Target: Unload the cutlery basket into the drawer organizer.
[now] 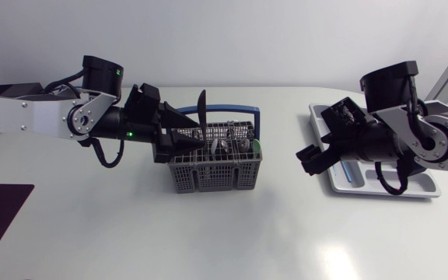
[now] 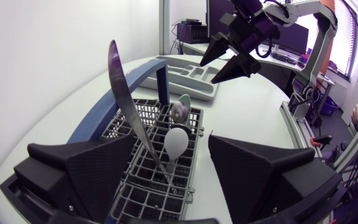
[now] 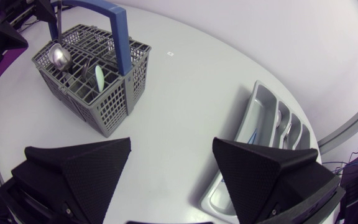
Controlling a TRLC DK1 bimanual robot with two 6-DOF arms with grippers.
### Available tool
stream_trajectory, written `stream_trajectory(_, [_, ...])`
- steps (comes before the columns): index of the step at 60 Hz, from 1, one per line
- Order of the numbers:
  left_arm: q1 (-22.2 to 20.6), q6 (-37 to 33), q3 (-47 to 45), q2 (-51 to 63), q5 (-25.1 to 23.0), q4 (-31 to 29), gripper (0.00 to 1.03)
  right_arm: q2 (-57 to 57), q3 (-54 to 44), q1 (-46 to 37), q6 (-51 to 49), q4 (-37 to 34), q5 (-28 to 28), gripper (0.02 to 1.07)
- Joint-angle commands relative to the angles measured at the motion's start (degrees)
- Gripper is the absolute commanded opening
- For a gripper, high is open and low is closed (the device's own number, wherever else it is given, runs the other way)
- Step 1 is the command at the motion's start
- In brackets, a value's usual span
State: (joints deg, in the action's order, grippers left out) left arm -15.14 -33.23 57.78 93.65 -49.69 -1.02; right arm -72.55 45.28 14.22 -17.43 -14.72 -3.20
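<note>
While the grey plastic cutlery basket (image 1: pixel 216 177) stands mid-table with pieces left in it, unloading looks only partly done.

- Left tool (image 2: pixel 173 140): low over the basket's near end, fingers spread wide. A long dark-bladed table knife (image 2: pixel 122 87) leans up out of the grid between them, touching neither finger. Nothing gripped. My guess is the fingers straddle it to pinch the blade next.
- Also upright in the basket cells: a white plastic spoon (image 2: pixel 174 142) and a shiny steel spoon (image 2: pixel 179 112). Standing on end keeps their tops reachable from above.
- Basket's blue arched handle (image 3: pixel 120 34) runs along one side; any lift has to clear it.
- Right tool (image 3: pixel 172 144): hangs above bare white table (image 1: pixel 131 233) between basket and organizer, fingers wide, empty. Probably parked out of the left arm's way.
- Pale grey drawer organizer (image 3: pixel 261 106): at the right arm's side, well apart from the basket, with some cutlery lying in its long compartments.
</note>
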Motion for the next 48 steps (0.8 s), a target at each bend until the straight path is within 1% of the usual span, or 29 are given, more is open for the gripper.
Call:
stream_trajectory(1, [-0.5, 3.3, -1.5, 2.0, 0.2, 2.2, 0.87, 0.9, -1.4, 0.5, -1.3, 0.7, 0.0, 0.97])
stream_trajectory(12, [-0.9, 6.1, -1.8, 3.0, 1.2, 5.0, 0.87, 1.2, -2.0, 0.8, -1.2, 1.1, 0.0, 0.97])
stream_trajectory(25, [-2.8, 7.8, -2.9, 2.4, 2.6, 5.2, 0.86, 1.5, -2.9, 1.3, -1.1, 1.3, 0.0, 0.97])
stream_trajectory(37, [-4.0, 7.5, -6.7, -2.6, 5.0, 6.6, 0.86, 5.7, -4.0, 5.5, -0.5, 2.7, -0.1, 0.97])
stream_trajectory(48, [-4.1, 7.0, -10.8, -10.4, 6.9, 5.5, 0.86, 6.0, -0.9, 11.8, 1.5, 2.6, -0.3, 0.96])
